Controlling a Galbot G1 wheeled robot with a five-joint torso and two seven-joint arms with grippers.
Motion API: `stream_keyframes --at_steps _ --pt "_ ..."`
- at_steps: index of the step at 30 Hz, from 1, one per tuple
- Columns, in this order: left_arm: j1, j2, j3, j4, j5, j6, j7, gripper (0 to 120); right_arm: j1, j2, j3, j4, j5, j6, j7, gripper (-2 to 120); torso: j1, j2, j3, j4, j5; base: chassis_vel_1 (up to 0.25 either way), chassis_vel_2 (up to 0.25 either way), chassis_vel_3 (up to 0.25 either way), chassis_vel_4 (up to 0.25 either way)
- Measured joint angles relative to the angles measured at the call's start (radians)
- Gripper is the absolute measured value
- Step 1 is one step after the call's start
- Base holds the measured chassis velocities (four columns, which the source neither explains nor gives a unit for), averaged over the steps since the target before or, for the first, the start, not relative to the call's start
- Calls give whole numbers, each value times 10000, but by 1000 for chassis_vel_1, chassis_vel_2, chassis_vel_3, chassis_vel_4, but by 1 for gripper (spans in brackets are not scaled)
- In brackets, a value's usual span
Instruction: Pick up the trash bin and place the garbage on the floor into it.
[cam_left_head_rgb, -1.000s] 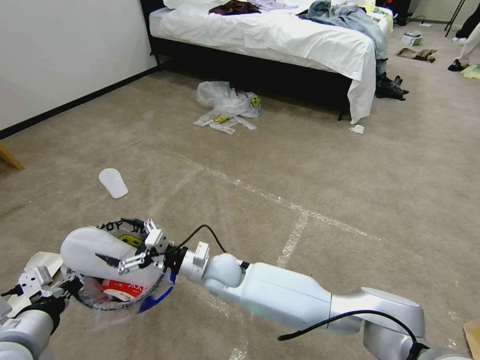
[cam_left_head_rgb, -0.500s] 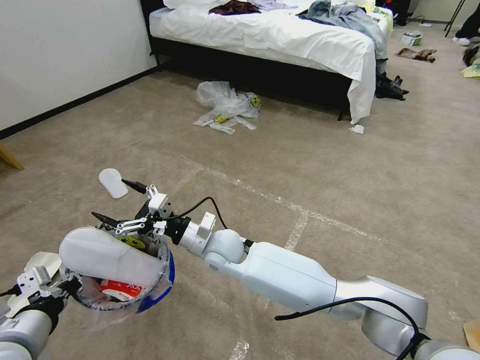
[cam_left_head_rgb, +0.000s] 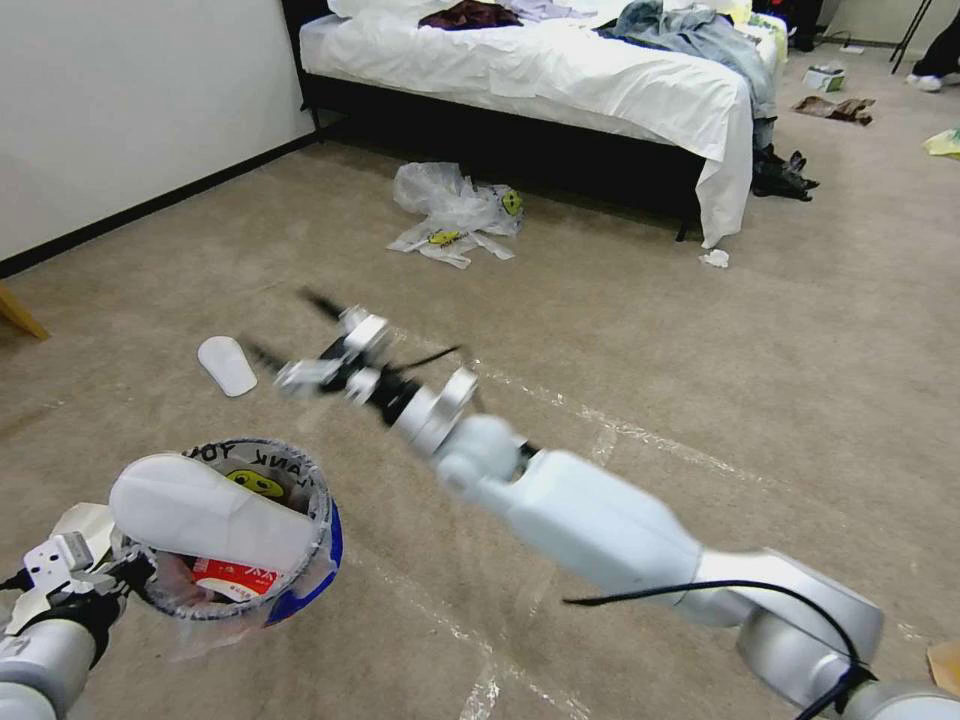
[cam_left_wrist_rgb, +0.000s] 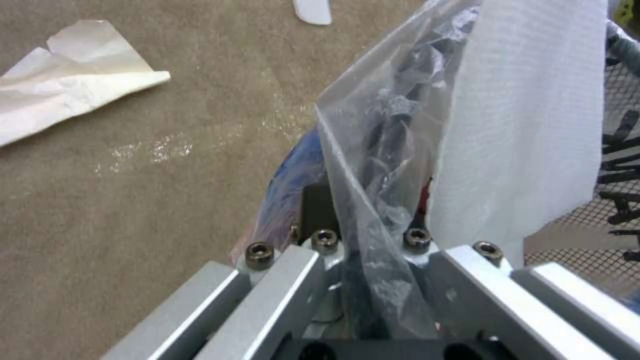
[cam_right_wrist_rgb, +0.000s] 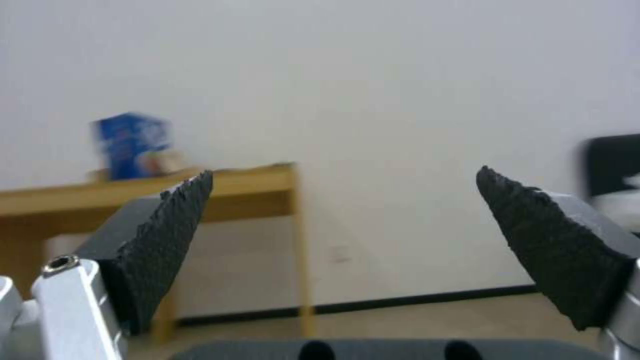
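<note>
The trash bin (cam_left_head_rgb: 322, 512), with a blue band and a printed clear liner, hangs low on my left with my left gripper (cam_left_head_rgb: 125, 578) shut on its rim. A white slipper (cam_left_head_rgb: 205, 510) lies across the bin's mouth above a red carton (cam_left_head_rgb: 232, 578). In the left wrist view the left gripper (cam_left_wrist_rgb: 360, 235) pinches the liner and rim beside that slipper (cam_left_wrist_rgb: 527, 125). My right gripper (cam_left_head_rgb: 283, 324) is open and empty in the air beyond the bin. A second slipper (cam_left_head_rgb: 227, 365) lies on the floor (cam_left_head_rgb: 650, 330) just past it. In the right wrist view the right gripper (cam_right_wrist_rgb: 343, 225) faces a white wall.
Clear plastic bags (cam_left_head_rgb: 455, 212) and crumpled paper (cam_left_head_rgb: 714, 258) lie by the bed (cam_left_head_rgb: 560, 70). A white sheet of paper (cam_left_head_rgb: 85, 522) lies on the carpet beside the bin, also seen from the left wrist (cam_left_wrist_rgb: 67, 100). A wooden table (cam_right_wrist_rgb: 200, 190) with a blue box stands by the wall.
My right gripper let go of the slipper, opened, and rose up and away from the bin. The slipper stays lying across the bin's mouth. The left gripper kept its hold.
</note>
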Motion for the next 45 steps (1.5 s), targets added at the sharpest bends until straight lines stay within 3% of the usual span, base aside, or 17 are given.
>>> stream_keyframes --at_steps 10,13,17,26,33,45 --pt "13 -10 -126 -15 -50 -1 21 1 -749 -1474 2352 867 360 -237 686 100 0 0 0 1 1 0 0 0 0" --pt "61 -64 -184 -87 -45 0 47 1 -1466 -2330 3851 1380 29 -456 1140 100 0 1 -1 0 2 0 0 0 0" --pt "96 -133 -213 -140 -22 -1 103 1 -2088 -2745 4940 1613 -283 -446 1406 100 0 0 -1 2 2 0 0 0 0" --pt "41 -364 -130 -222 377 -2 278 1 -3992 -3122 7460 2058 -1636 -427 1973 100 0 0 -1 1 -1 0 0 0 0" --pt "110 -584 -97 -306 506 -19 343 1 -5784 -2923 8754 2506 -2573 -850 2828 100 0 0 -2 -1 1 0 0 0 0" --pt "110 -663 -219 -461 647 -46 386 1 -7244 -2543 9414 3161 -3052 -1378 3546 100 0 0 -2 4 -2 15 20 21 17"
